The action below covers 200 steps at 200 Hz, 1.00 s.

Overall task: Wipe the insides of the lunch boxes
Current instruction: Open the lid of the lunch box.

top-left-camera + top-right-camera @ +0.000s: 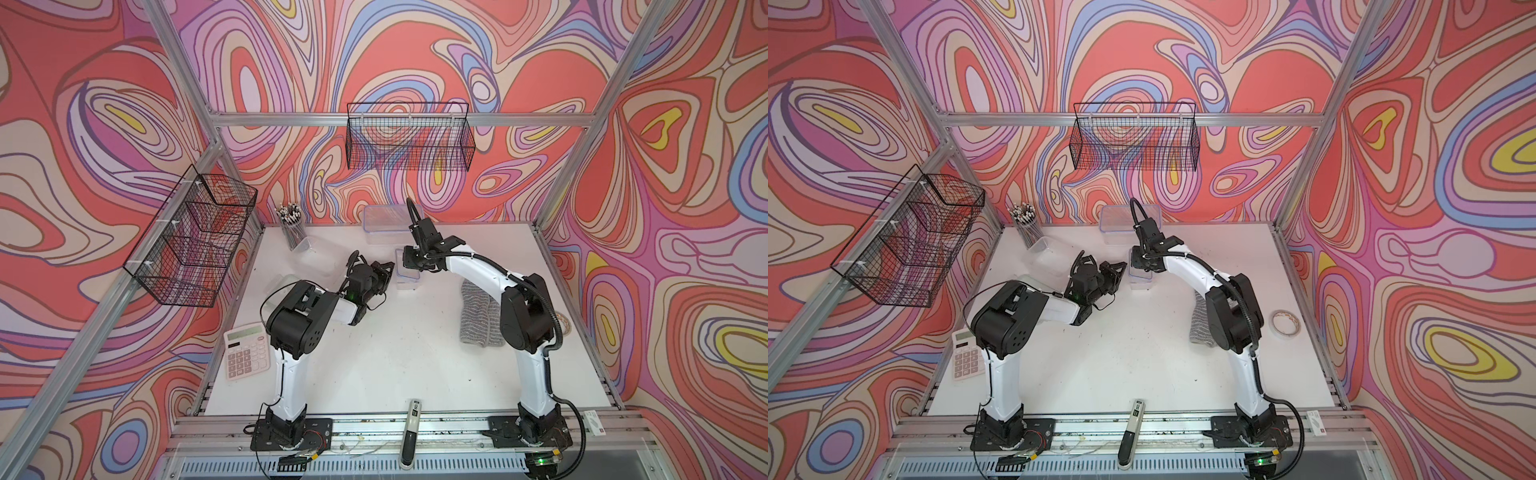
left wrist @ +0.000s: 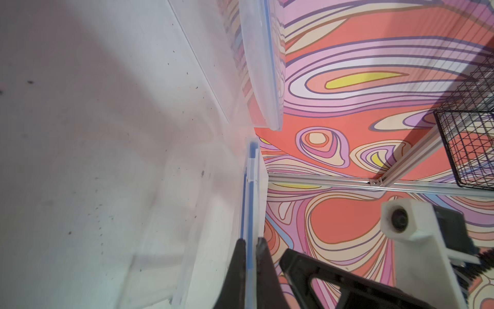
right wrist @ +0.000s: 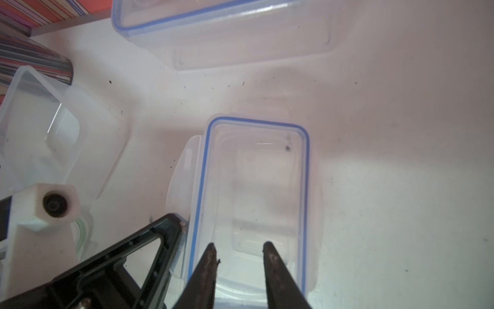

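The small lunch box stands mid-table with its blue-rimmed lid on it. My left gripper is shut on that lid's edge, reaching in from the side. Directly over the box, my right gripper is open, and nothing sits between its fingers. Against the back wall rests the large lunch box, lid on. The medium lunch box sits open to the left, near the pen cup. A grey striped cloth lies beside the right arm.
A mesh pen cup stands at the back left and a calculator at the left edge. A tape roll lies by the right edge. Wire baskets hang on the left wall and the back wall.
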Each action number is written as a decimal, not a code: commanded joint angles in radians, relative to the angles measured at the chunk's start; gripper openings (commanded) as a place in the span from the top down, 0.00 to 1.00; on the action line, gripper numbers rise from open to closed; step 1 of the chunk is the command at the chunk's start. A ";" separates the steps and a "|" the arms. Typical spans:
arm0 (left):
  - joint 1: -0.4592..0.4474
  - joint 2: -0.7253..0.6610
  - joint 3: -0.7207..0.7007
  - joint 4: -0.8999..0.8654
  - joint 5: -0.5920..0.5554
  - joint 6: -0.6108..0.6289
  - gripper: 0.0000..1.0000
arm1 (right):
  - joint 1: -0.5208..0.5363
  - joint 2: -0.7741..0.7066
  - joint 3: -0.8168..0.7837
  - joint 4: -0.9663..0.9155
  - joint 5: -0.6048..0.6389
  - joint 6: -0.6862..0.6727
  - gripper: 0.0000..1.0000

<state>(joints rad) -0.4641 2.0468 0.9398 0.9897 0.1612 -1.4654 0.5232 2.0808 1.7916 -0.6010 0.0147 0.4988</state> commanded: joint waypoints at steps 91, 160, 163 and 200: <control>-0.014 -0.033 0.163 -0.007 0.073 0.005 1.00 | -0.041 -0.304 -0.173 0.017 0.126 -0.004 0.65; -0.063 -0.018 0.253 -0.049 0.112 -0.003 1.00 | -0.050 -0.415 -0.248 0.015 0.145 0.009 0.64; -0.066 -0.020 0.256 -0.056 0.114 -0.001 1.00 | -0.051 -0.418 -0.250 0.015 0.144 0.009 0.64; -0.099 -0.065 0.312 -0.177 0.152 0.075 1.00 | -0.051 -0.464 -0.285 0.022 0.149 0.021 0.63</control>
<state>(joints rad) -0.5430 2.0460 1.2026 0.8921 0.2703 -1.4471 0.4770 1.6585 1.5341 -0.5789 0.1425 0.5056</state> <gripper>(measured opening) 0.071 0.363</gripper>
